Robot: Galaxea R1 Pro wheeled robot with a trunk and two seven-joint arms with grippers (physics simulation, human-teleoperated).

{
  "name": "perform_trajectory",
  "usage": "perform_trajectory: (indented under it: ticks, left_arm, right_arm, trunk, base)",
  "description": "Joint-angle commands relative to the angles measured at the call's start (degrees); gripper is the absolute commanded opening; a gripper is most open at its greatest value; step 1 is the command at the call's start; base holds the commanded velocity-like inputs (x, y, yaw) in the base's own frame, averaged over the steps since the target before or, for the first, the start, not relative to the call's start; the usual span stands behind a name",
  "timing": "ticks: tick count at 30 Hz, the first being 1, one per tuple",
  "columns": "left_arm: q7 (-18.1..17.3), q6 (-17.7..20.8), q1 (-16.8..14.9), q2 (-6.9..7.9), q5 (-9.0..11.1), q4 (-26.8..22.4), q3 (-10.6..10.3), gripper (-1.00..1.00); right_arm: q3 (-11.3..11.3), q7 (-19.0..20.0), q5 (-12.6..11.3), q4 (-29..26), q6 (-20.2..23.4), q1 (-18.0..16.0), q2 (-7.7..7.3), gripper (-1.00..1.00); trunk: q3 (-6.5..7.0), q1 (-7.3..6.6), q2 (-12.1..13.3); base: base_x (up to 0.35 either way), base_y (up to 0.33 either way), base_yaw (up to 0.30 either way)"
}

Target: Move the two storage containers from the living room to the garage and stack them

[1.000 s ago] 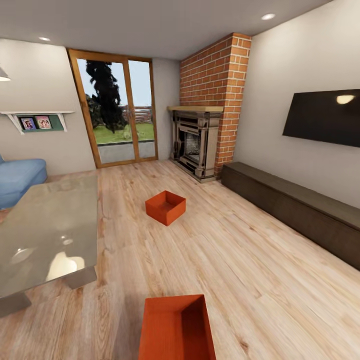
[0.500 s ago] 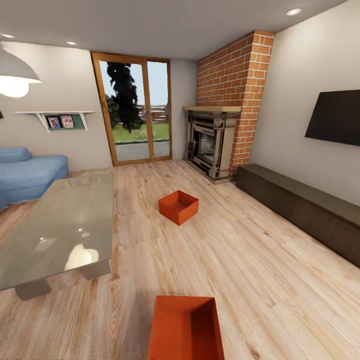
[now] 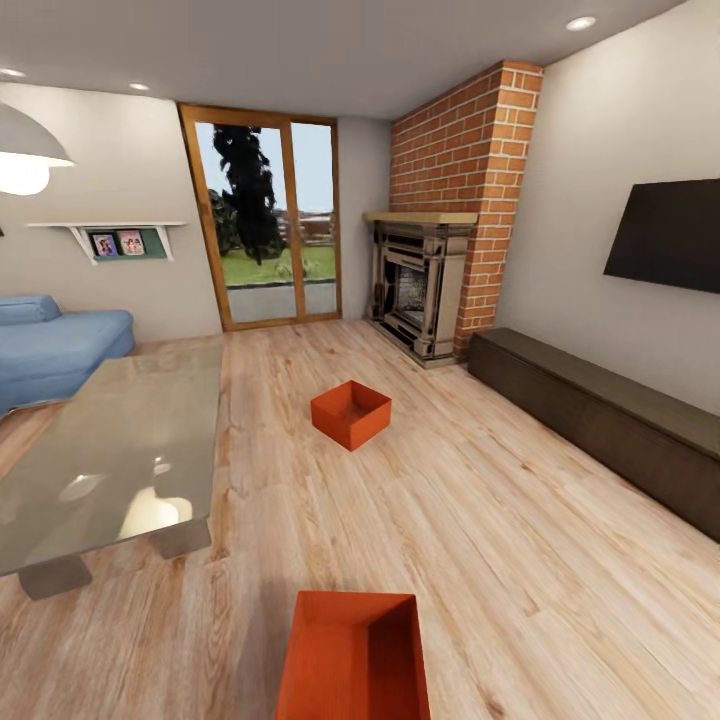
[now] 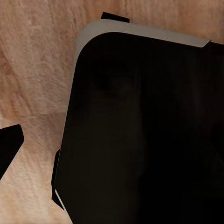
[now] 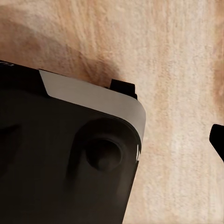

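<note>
Home living rm: blue sofa (image 3: 55, 345); glass coffee table (image 3: 110, 465); brick fireplace (image 3: 425, 280); wall TV (image 3: 665, 235); wood-framed glass doors (image 3: 268, 225); light plank floor (image 3: 500, 540).

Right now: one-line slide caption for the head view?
Two orange storage containers, one near and one farther, on the living room's wood floor.

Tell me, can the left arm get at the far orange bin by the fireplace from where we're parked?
Probably not. The far storage container sits well out on the plank floor, beyond the near storage container at the robot's base. The path looks free, so drive closer first.
</note>
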Motion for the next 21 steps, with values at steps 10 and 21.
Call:
perform_trajectory:
  ticks: [10,21]
  left_arm:
    - [0.0,0.1,0.0,-0.01,0.3,-0.1,0.2,1.00]
    - [0.0,0.1,0.0,-0.01,0.3,-0.1,0.2,1.00]
  right_arm:
    - [0.4,0.3,-0.2,0.2,-0.5,-0.1,-0.07,1.00]
    - [0.4,0.2,-0.3,0.2,-0.5,-0.1,-0.08,1.00]
  trunk:
    - [-0.05,0.00,0.0]
    - [-0.05,0.00,0.0]
  base:
    - [0.000,0.000,0.000]
    - [-0.052,0.063,0.000]
